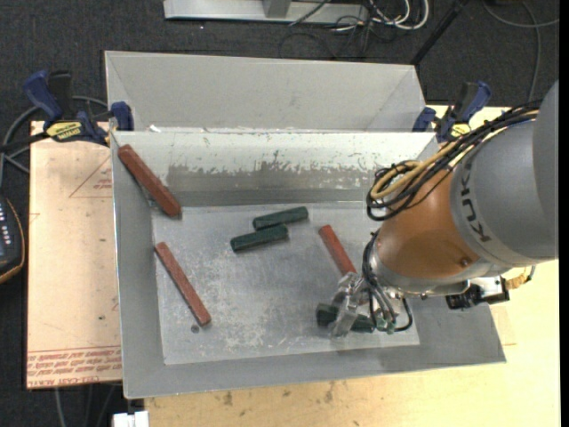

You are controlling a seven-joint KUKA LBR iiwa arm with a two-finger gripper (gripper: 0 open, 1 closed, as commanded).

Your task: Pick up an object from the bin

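My gripper [347, 311] is down near the bin floor at the front right, under the arm's orange cover. A small dark green piece [328, 313] shows right against its left side, and whether it is held I cannot tell. A short reddish-brown bar [337, 249] lies on the floor just behind the gripper, slanting towards it.
Two dark green bars [281, 218] [260, 238] lie side by side mid-bin. A long reddish-brown bar [182, 284] lies slanted on the left floor. Another [149, 181] leans at the back left corner. The arm covers the bin's right side.
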